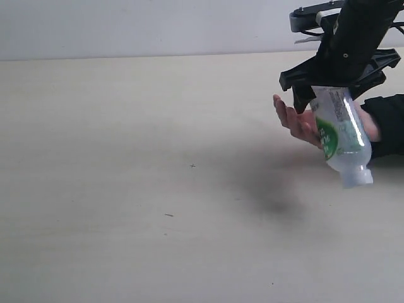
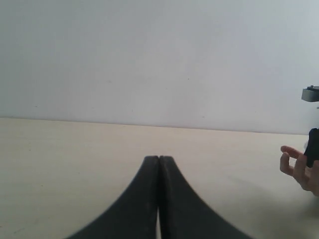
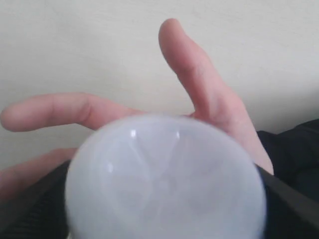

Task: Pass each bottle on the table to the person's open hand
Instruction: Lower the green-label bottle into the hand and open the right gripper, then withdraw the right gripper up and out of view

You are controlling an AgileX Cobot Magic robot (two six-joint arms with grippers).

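The clear bottle with the white-green label (image 1: 341,132) hangs cap-down at the right of the exterior view, and my right gripper (image 1: 334,88) is around its upper end. Just behind the bottle lies the person's open hand (image 1: 295,121), palm up, coming out of a black sleeve (image 1: 388,123). In the right wrist view the bottle's rounded base (image 3: 164,179) fills the foreground, with the hand (image 3: 199,89) spread beyond it. My left gripper (image 2: 158,160) is shut and empty above the table (image 2: 60,164). The other three bottles are out of view.
The pale beige table (image 1: 126,158) stretches across the exterior view with a few dark specks (image 1: 192,166). A plain white wall (image 1: 126,25) stands behind it. The person's hand (image 2: 299,167) shows in the left wrist view.
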